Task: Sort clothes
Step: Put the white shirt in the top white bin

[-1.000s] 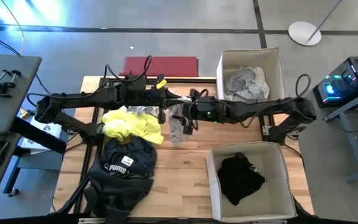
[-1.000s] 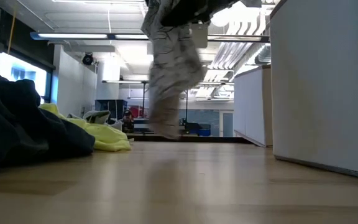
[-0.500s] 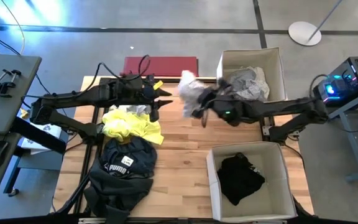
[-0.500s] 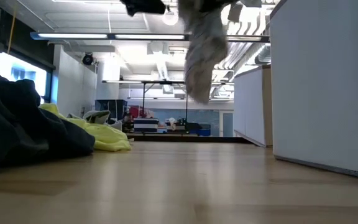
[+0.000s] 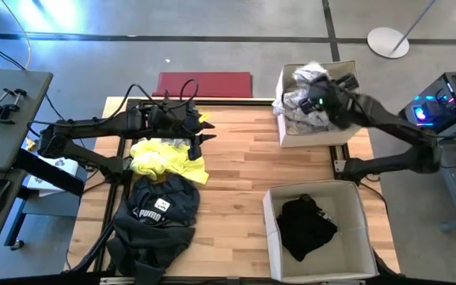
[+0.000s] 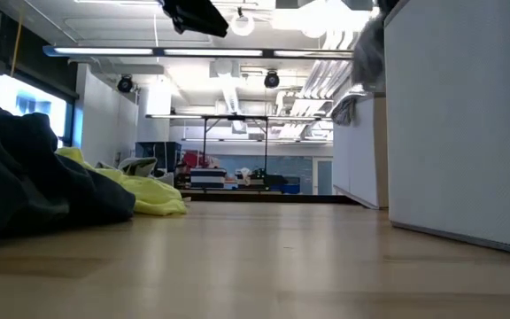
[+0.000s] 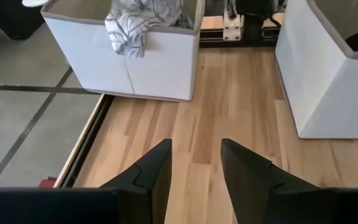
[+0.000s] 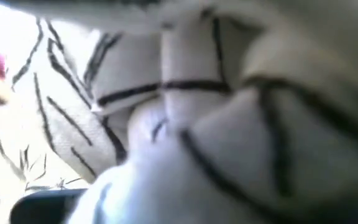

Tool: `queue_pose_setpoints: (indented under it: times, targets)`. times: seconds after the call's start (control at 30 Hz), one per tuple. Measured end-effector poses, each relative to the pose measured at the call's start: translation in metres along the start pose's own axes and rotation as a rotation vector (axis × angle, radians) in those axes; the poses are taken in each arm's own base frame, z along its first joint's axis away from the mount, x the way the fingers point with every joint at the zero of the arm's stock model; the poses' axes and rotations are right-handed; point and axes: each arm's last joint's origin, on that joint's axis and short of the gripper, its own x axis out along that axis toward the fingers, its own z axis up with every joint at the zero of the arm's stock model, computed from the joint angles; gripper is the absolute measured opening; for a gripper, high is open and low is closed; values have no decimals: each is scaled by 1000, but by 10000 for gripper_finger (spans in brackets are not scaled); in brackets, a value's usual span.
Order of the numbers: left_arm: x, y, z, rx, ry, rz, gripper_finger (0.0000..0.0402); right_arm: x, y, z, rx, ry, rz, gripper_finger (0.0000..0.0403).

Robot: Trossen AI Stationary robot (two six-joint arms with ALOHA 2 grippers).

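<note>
**Patterned garment over the far box; three pieces left on the table**

Over the far white cardboard box (image 5: 285,119), the right gripper (image 5: 317,93) sits with a soft white garment with thin black lines (image 5: 307,77) bunched around it. Its wrist view is filled by that cloth (image 8: 185,118), so it looks clamped on the fabric, though I cannot see the fingertips themselves. Part of the cloth drapes over the box wall (image 7: 129,31).

Above the table's left side, the left gripper (image 5: 199,129) hangs with its jaws apart and nothing between them (image 7: 194,165), just beside the neon yellow garment (image 5: 169,161).

Handling, as a judgement: all of this is limp, light fabric that will sag and trail. Pinching a raised fold near the middle of a heap should lift most of it; an edge grip would leave a long tail to snag on a box rim.

Count:
- two white boxes, far and near (image 5: 355,237)
- one black garment (image 5: 307,228) in the near box
- a grey-white heap (image 5: 317,115) in the far box, number unclear
- on the wooden table (image 5: 236,206): one neon yellow, one dark Puma-logo garment (image 5: 161,218), and a small grey-white piece (image 5: 176,141)
</note>
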Motion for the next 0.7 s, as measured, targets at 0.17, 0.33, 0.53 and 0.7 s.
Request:
queue_pose_setpoints:
  times: [0.17, 0.33, 0.53, 0.7]
  targets:
    - [0, 0, 0, 1, 0, -1, 127, 48, -15, -19, 149, 387, 135, 44]
    - [0, 0, 0, 1, 3, -1, 127, 83, -10, -32, 59, 647, 135, 54]
    - [0, 0, -3, 4, 31, -4, 127, 105, 9, -44, -139, 865, 39, 120]
    - [0, -1, -5, 6, 50, -7, 127, 105, 11, -49, -259, 957, 42, 199]
